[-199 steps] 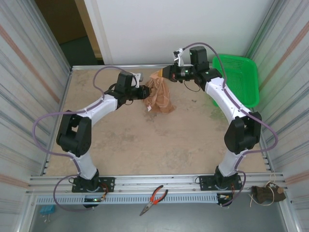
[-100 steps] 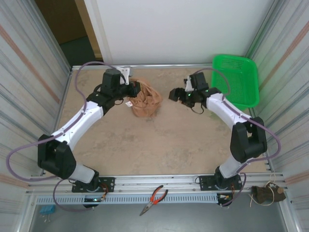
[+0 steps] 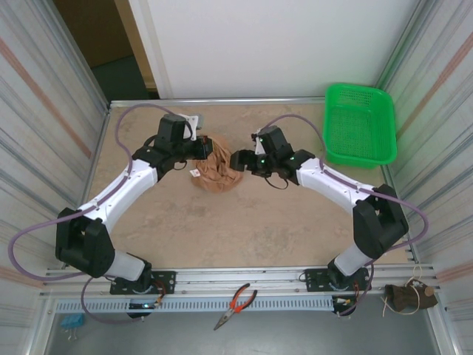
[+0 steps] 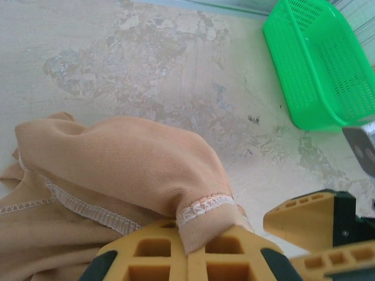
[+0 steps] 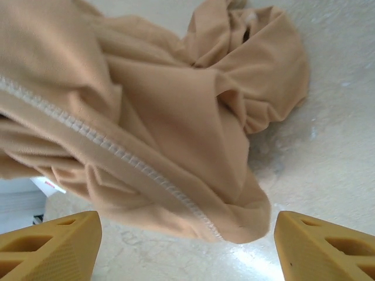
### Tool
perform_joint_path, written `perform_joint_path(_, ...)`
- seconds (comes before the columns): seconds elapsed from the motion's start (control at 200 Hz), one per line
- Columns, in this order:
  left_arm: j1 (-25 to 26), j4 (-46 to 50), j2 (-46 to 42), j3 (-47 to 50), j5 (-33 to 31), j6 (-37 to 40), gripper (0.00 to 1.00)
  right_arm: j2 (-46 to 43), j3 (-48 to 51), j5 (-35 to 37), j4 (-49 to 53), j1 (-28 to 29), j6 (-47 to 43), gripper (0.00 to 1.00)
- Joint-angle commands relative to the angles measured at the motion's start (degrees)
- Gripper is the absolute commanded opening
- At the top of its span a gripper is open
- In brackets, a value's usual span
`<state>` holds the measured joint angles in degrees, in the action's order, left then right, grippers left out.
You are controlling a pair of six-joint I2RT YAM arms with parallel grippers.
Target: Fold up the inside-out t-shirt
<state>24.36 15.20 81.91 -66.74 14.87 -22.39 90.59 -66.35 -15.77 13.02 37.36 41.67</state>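
Note:
The inside-out t-shirt (image 3: 217, 170) is a tan bunched heap at the table's back middle, with its white tag (image 3: 195, 174) at its left side. My left gripper (image 3: 206, 146) is shut on a hemmed edge of the t-shirt (image 4: 202, 219), which is pinched between its yellow fingers (image 4: 146, 257). My right gripper (image 3: 238, 160) stands open at the heap's right side. In the right wrist view its fingertips (image 5: 55, 237) are spread wide, with a fold of the t-shirt (image 5: 176, 146) hanging between them and white seam stitching showing.
A green basket (image 3: 360, 126) sits at the table's back right, seen too in the left wrist view as the green basket (image 4: 319, 64). Red-handled pliers (image 3: 236, 303) lie on the front rail. Corrugated walls close in both sides.
The right gripper let go of the shirt, opened, dropped and swung back left to the heap's right side. The left gripper carried the shirt left and rose; the shirt sank into a heap.

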Motion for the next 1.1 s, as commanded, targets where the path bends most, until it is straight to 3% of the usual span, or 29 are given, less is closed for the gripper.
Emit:
perform_joint_path(0.0, -0.1, -0.4, -2.4, -1.0, -0.4, -0.8, 0.0, 0.2, 0.9, 4.3, -1.1, 1.8, 1.9, 0.77)
perform_joint_path(0.105, -0.1, -0.1, -2.7, -1.7, -0.4, -1.4, 0.0, 4.3, 0.5, 9.3, -2.5, 2.5, 3.0, 0.73)
perform_joint_path(0.14, -0.2, 0.1, -2.9, -2.1, -0.4, -1.6, 0.0, 5.5, 0.1, 10.9, -2.6, 2.5, 2.9, 0.66)
perform_joint_path(0.16, -0.3, 0.2, -3.1, -2.2, -0.4, -1.5, 0.0, 6.1, -0.1, 11.5, -2.5, 2.5, 2.7, 0.55)
perform_joint_path(0.195, -0.4, 0.5, -3.4, -2.5, -0.3, -1.5, 0.01, 6.7, -0.6, 11.9, -2.1, 2.2, 1.9, 0.24)
perform_joint_path(0.225, -0.6, 0.9, -3.7, -2.8, -0.3, -1.3, 0.12, 6.6, -1.0, 11.8, -1.8, 2.0, 1.2, 0.0)
perform_joint_path(0.306, -1.2, 2.5, -4.5, -3.2, -1.2, 0.3, 0.47, 4.4, -2.9, 11.9, 0.6, 1.7, -2.3, 0.0)
perform_joint_path(0.411, -2.1, 3.0, -6.1, -1.8, -2.9, 2.1, 0.58, 1.9, -7.1, 12.4, 6.6, 1.2, -7.9, 0.0)
perform_joint_path(0.571, -2.3, 2.3, -6.4, 1.7, -4.2, 4.5, 0.62, 0.6, -11.5, 10.0, 12.5, -0.3, -13.6, 0.0)
perform_joint_path(0.837, -1.4, -1.8, -2.7, 8.9, -6.2, 6.5, 0.61, 0.8, -11.4, 7.9, 13.5, -2.0, -15.1, 0.0)
perform_joint_path(1.097, 3.2, -9.4, -0.8, 14.8, -6.5, 6.3, 0.61, 1.1, -11.0, 7.7, 13.5, -2.2, -14.8, 0.0)
